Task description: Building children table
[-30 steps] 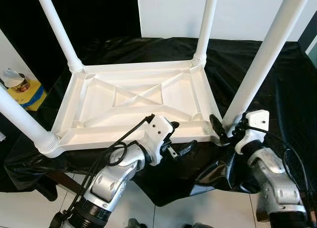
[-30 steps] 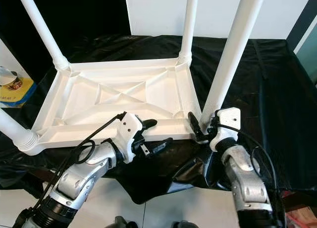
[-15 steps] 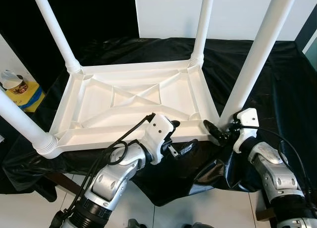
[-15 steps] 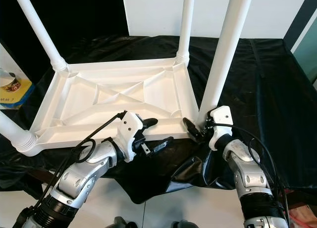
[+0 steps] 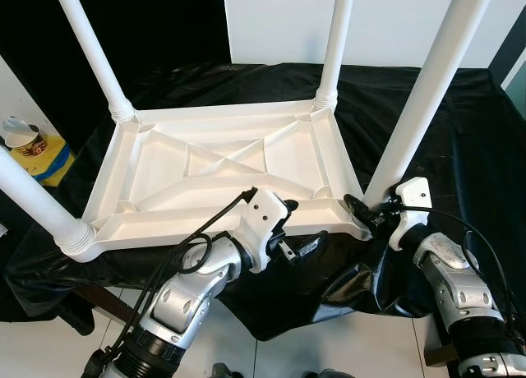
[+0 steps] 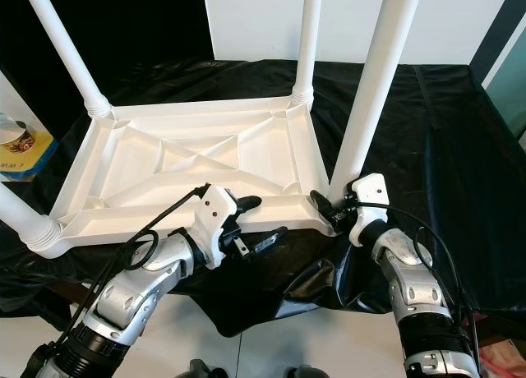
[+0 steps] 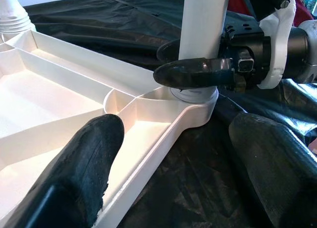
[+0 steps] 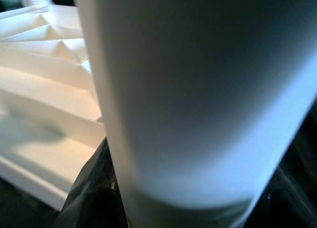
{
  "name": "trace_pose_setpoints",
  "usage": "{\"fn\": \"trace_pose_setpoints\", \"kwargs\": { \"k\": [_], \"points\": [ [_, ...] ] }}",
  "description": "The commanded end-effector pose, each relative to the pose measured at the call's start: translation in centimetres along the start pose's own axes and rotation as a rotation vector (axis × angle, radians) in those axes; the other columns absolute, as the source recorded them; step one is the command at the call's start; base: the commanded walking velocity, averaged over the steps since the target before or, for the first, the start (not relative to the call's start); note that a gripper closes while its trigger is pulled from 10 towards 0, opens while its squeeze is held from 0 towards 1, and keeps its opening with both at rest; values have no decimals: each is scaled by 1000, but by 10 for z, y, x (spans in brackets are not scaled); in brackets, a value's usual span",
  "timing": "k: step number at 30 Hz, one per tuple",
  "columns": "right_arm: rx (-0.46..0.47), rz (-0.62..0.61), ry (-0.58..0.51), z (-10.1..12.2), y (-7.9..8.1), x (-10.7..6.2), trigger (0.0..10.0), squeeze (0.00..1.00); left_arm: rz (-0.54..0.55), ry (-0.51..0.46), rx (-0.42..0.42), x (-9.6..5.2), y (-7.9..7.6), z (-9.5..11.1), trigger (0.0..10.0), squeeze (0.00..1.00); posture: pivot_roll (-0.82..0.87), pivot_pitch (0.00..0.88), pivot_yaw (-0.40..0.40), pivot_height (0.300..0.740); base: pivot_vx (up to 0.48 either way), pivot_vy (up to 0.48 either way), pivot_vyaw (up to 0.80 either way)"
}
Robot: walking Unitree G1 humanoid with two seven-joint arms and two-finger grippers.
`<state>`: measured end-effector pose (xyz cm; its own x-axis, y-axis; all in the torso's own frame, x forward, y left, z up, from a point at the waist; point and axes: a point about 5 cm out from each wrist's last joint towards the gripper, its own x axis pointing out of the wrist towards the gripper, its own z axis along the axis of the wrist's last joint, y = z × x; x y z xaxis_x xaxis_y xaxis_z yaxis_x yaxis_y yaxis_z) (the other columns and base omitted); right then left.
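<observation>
Right pincer [image 7: 198, 72] clasps table leg [image 5: 427, 82] base; left pincer [image 6: 255, 222] open, empty.

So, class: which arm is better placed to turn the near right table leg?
Right. The right pincer is already around that leg's base, while the left pincer hangs open at the tabletop's near edge.

Both eye views look down from the head on the upturned table [image 5: 222, 160], while the right wrist view looks very closely at its near right leg [image 7: 203, 29], which all share.
</observation>
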<state>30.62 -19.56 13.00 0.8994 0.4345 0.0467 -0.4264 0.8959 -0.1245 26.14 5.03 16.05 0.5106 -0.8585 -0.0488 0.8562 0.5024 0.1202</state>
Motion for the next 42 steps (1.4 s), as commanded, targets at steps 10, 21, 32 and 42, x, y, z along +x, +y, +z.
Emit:
{"fn": "trace_pose_setpoints", "kwargs": {
  "k": [10,21,32,42],
  "points": [
    [82,-293,66,-16,14,-1,10000,0,-49,14,-18,0,-6,-3,10000,0,-120,105,26,740,0,0,0],
    [133,-565,97,-22,30,-2,10000,0,-57,15,-20,1,-8,-4,10000,0,-118,96,16,740,0,0,0],
    [189,-641,79,-15,50,6,10000,0,-60,13,-22,1,-11,-4,10000,0,-118,91,13,740,0,0,0],
    [167,-636,66,-11,53,6,10000,0,-61,13,-19,1,-10,-4,10000,0,-118,88,12,740,0,0,0]
  ]
}}
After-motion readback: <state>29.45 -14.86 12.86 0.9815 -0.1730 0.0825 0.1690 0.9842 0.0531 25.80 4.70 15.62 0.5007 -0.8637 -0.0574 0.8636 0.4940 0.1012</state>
